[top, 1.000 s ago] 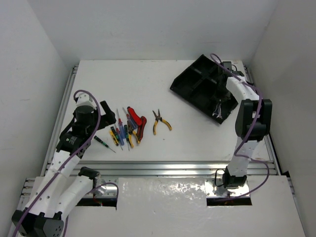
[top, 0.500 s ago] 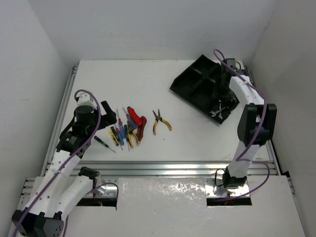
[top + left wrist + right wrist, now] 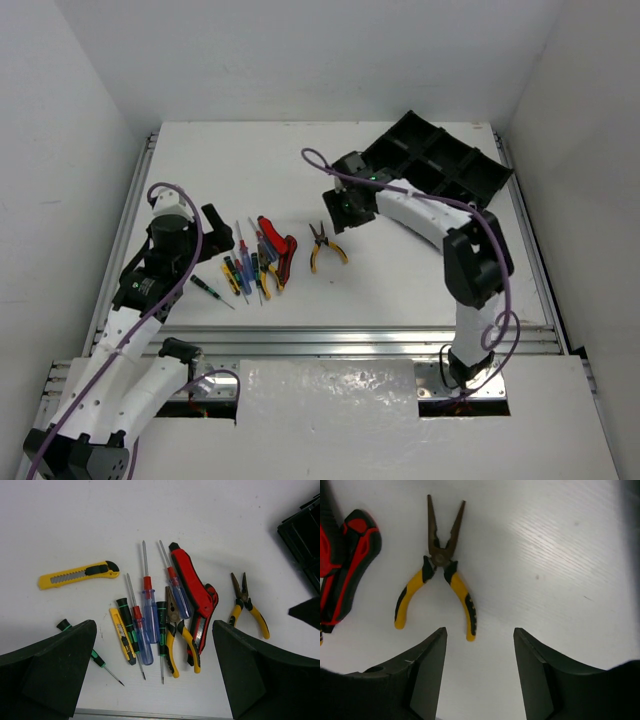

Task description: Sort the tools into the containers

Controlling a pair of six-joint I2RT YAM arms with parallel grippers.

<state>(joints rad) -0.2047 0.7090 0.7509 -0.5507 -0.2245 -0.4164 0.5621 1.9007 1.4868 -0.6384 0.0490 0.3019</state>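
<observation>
The tools lie in a cluster on the white table: blue-handled screwdrivers, a black-and-green one, a small green one, red-and-black utility knives and yellow-handled pliers. A second pair of yellow-handled pliers lies apart to their right, also in the right wrist view. My right gripper is open and empty just behind those pliers. My left gripper is open and empty at the cluster's left. The black tray sits at the back right. No wrench shows.
A yellow utility knife lies at the cluster's far left, and a smaller yellow one lies among the screwdrivers. White walls close in the left, back and right sides. A metal rail runs along the table's near edge.
My right arm has swung from over the tray leftward and now hangs above the lone yellow pliers. The tray has not moved. The left arm has not moved.
</observation>
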